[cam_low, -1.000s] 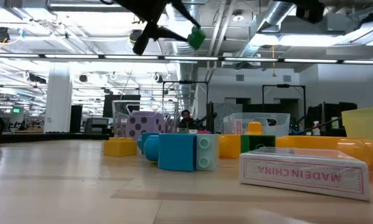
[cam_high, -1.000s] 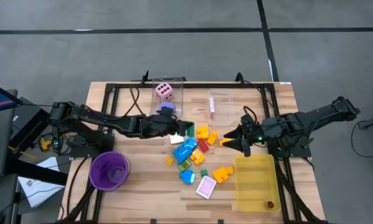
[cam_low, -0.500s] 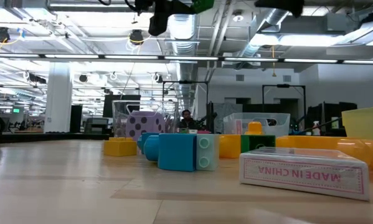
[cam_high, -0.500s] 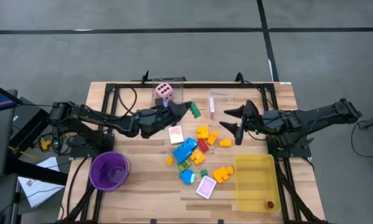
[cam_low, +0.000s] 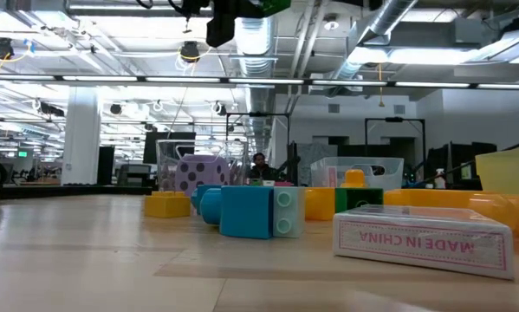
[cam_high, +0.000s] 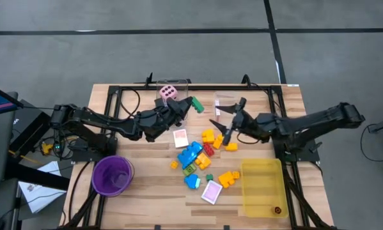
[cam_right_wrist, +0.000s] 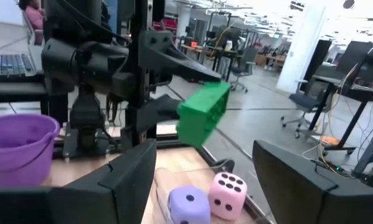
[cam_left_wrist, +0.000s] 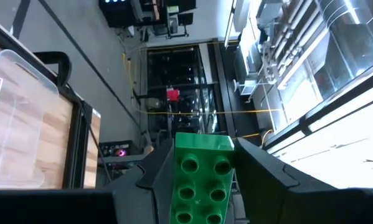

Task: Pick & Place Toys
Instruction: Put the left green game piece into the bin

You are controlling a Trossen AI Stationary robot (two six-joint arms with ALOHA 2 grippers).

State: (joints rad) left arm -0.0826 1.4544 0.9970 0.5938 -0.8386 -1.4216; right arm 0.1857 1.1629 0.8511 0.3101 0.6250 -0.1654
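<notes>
Gripping a green block [cam_high: 197,104] aloft, over the table's far side.

Lying nearest: pink-white card [cam_high: 212,191]; farther, toy pile [cam_high: 197,156]. Left gripper [cam_high: 187,106] clenching the block near the clear box [cam_high: 175,96]; right gripper [cam_high: 224,119] hovering opposite, fingers spread, holding nothing.

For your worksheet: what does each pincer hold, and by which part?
Left pincer clamps the green studded plastic block by its two sides; right pincer holds nothing.

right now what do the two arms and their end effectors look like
Both arms are dark, almost black, jointed links with thin black cables along them. The left end effector and right end effector each end in two tapered dark fingers, flat and angular. No markings are legible on them.
</notes>
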